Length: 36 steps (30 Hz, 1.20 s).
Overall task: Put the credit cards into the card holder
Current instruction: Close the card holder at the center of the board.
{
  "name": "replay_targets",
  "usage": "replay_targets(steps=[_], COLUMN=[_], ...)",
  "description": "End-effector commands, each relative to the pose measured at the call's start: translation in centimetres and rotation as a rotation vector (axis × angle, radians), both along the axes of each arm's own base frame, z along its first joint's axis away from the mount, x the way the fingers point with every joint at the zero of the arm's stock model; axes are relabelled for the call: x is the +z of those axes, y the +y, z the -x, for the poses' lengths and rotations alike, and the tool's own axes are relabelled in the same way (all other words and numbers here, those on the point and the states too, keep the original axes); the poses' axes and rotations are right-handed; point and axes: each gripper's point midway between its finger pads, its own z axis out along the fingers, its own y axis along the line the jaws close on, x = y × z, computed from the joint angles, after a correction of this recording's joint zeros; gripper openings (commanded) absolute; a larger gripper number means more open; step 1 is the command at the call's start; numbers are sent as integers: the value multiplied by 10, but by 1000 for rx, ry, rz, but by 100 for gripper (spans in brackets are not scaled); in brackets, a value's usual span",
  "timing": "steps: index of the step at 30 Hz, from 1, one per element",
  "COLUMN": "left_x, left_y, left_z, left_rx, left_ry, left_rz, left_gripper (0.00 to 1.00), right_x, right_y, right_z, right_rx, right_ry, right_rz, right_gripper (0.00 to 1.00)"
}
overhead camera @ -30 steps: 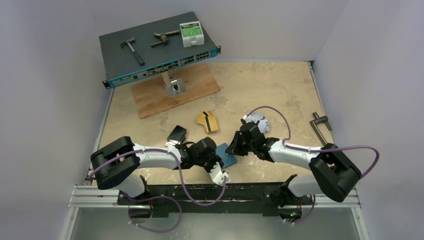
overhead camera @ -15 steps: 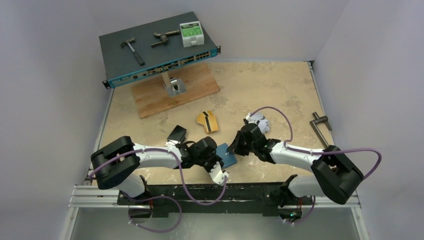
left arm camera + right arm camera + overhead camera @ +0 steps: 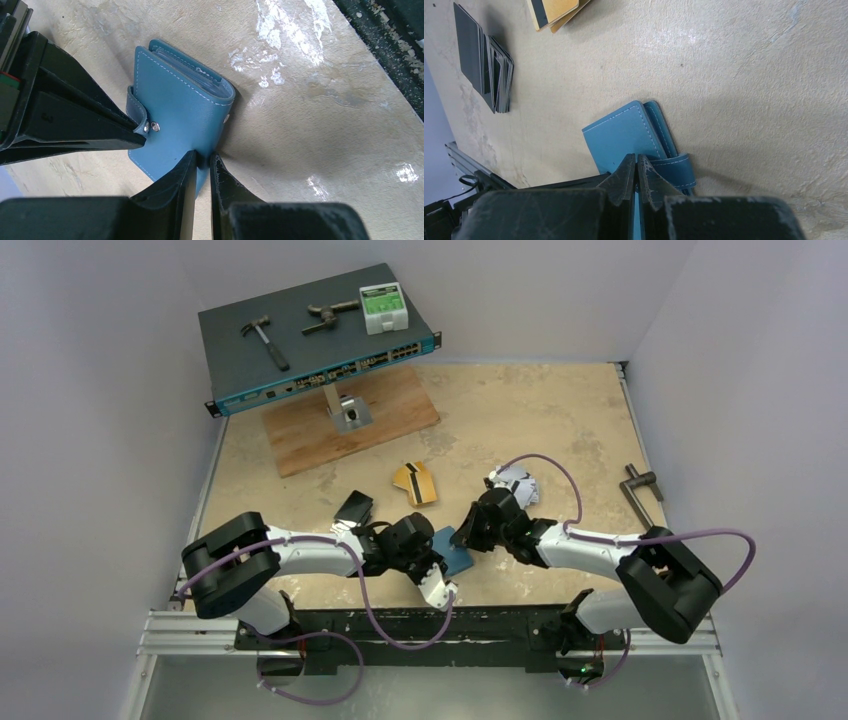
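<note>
The teal-blue leather folding card holder (image 3: 185, 107) lies closed on the beige table (image 3: 520, 410), near centre and close to the near edge. The left gripper (image 3: 202, 159) is clamped on 1 cover edge, likely to anchor it. The right gripper (image 3: 636, 165), fingers pressed together, pinches the snap strap (image 3: 676, 167), likely to peel it open. 2 gold-orange plastic cards (image 3: 415, 483) lie just beyond, a black card stack (image 3: 352, 508) far left, silver-grey cards (image 3: 515, 480) far right. Bare table between them leaves room to unfold the holder away from the edge.
</note>
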Motion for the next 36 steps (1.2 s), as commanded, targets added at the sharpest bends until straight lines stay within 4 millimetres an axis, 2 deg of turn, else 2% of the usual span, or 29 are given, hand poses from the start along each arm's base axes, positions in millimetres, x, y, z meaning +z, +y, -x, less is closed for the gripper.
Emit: replay_targets(steps=[1, 21, 36], left_x=[-4, -2, 1], left_y=[0, -2, -3], left_z=[7, 6, 4], left_rx=[3, 17, 28], left_ry=[62, 73, 72], left_rz=[-11, -7, -3], left_gripper=[3, 3, 2], right_x=[-8, -28, -44], right_y=[-2, -9, -15], right_z=[6, 27, 50], right_rx=[9, 127, 168], right_ry=[14, 56, 102], right_rz=[35, 190, 276], right_gripper=[0, 0, 0])
